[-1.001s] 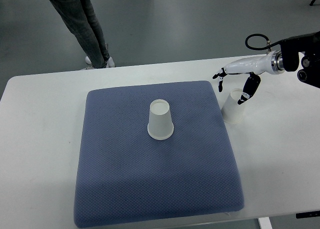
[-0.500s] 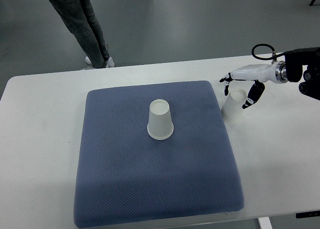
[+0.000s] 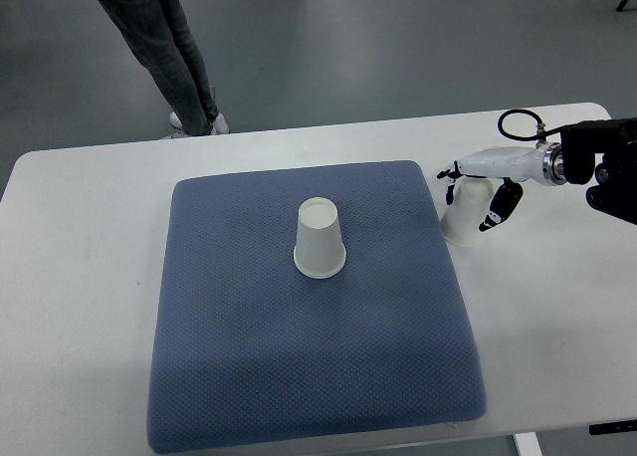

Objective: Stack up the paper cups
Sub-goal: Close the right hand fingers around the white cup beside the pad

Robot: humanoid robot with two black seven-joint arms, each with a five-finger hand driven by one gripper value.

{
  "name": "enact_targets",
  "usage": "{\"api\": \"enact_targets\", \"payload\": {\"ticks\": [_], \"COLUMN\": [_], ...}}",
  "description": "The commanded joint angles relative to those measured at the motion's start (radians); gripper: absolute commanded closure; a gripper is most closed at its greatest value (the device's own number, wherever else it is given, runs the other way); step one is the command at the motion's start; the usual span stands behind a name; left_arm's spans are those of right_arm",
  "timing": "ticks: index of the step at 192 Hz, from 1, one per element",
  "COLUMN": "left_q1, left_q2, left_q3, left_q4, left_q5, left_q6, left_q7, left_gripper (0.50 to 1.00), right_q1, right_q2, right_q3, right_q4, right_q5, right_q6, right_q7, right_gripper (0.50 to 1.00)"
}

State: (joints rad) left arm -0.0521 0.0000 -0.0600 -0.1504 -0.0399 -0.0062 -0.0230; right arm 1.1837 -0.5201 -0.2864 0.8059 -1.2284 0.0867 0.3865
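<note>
Two paper cups are showing in the top view, both standing upside down, rim on the surface. The right hand [image 3: 476, 185] is reaching in from the right edge and is sitting over the top of the nearer cup [image 3: 464, 217], its white palm covering the cup's upturned base, one dark finger [image 3: 498, 207] hanging down the cup's right flank and other fingertips showing at its upper left. The fingers are bracketing the cup in a narrow, half-closed pose; whether they are actually pressing on the wall cannot be told from this angle, so a firm grasp is not confirmed. This cup is resting on the white table [image 3: 557, 307], just beside the right edge of the blue pad [image 3: 249, 376].

The second cup [image 3: 319, 239] is standing well to the hand's left, near the middle of the pad, untouched. Beyond the table, a person's legs [image 3: 164, 48] are standing on the grey floor. The left arm is not appearing anywhere.

By my judgement the cup is going to handle as very light, thin-walled and easily crushed, with a smooth, somewhat slippery side. Taking hold low on the tapered wall, towards the wider rim, with gentle opposing finger pressure, is looking safest; squeezing hard near the middle is risking a dent.
</note>
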Motion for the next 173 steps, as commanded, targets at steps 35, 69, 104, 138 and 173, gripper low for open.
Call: {"api": "enact_targets", "payload": {"ticks": [35, 69, 104, 138, 173], "left_q1": [0.0, 0.0, 0.0, 0.0, 0.0], "left_q2": [0.0, 0.0, 0.0, 0.0, 0.0], "left_q3": [0.0, -0.001, 0.0, 0.0, 0.0], "left_q4": [0.0, 0.0, 0.0, 0.0, 0.0], "left_q5": [0.0, 0.0, 0.0, 0.0, 0.0], "left_q6": [0.0, 0.0, 0.0, 0.0, 0.0], "left_q7": [0.0, 0.0, 0.0, 0.0, 0.0], "left_gripper": [0.5, 0.5, 0.5, 0.5, 0.5], "right_q1": [-0.041, -0.056, -0.067, -0.078, -0.084], "right_q2": [0.029, 0.04, 0.045, 0.061, 0.063], "right_q3": [0.009, 0.01, 0.01, 0.01, 0.009], "right_q4": [-0.048, -0.068, -0.076, -0.093, -0.097], "right_q5": [0.015, 0.017, 0.02, 0.02, 0.02], "right_q6": [-0.038, -0.048, -0.071, -0.076, -0.074], "right_q7": [0.002, 0.002, 0.002, 0.002, 0.0], "right_gripper": [0.554, 0.554, 0.554, 0.556, 0.599]}}
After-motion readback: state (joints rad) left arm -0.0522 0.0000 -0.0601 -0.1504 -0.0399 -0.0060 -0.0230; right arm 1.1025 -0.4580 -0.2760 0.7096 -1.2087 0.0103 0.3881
